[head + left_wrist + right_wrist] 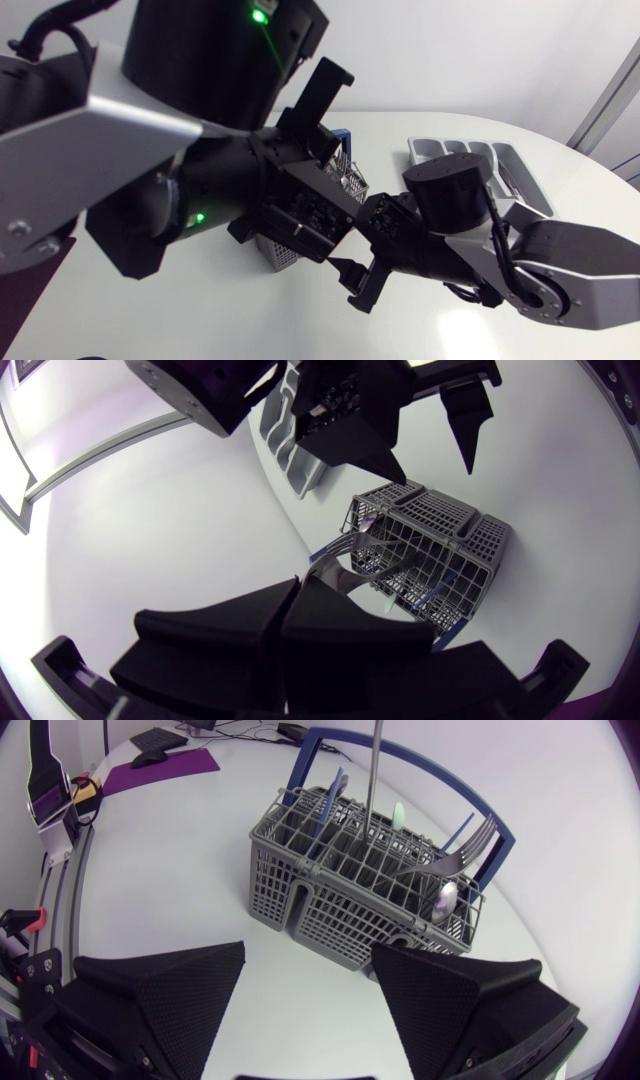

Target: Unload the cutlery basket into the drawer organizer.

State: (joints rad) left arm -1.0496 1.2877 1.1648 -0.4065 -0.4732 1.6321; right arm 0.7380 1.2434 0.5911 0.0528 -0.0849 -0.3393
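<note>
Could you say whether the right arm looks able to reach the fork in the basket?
Probably yes: the right gripper hangs open before the basket, nothing between them, and the fork sticks up above the rim.

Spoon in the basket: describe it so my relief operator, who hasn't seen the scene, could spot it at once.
On the white table, just ahead of the right pincer, stands a grey mesh basket with a blue hoop handle. At one end, a shiny oval bowl pokes above the rim: the spoon. The fork leaning over it ends in tines instead.
</note>
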